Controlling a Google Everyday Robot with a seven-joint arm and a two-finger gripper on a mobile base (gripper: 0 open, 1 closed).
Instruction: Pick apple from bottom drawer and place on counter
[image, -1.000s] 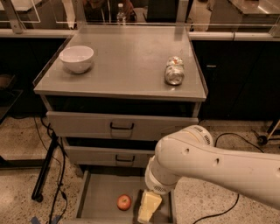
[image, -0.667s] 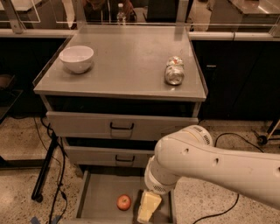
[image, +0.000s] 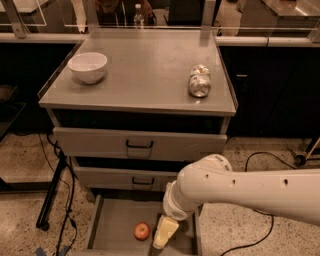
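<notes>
while a white bowl (image: 87, 66) sits at ten o'clock on the counter (image: 145, 75), the apple (image: 142, 231) lies in the open bottom drawer (image: 115, 225) at six o'clock — the gripper (image: 165, 233) hangs just beside it at its three o'clock, its grip impossible to tell — and a crushed can (image: 199, 81) lies at two o'clock.

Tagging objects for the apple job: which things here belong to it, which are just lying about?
Belong: apple, bottom drawer, counter, gripper low over the drawer beside the apple.
Lying about: white bowl, crushed can, both on the counter.
</notes>
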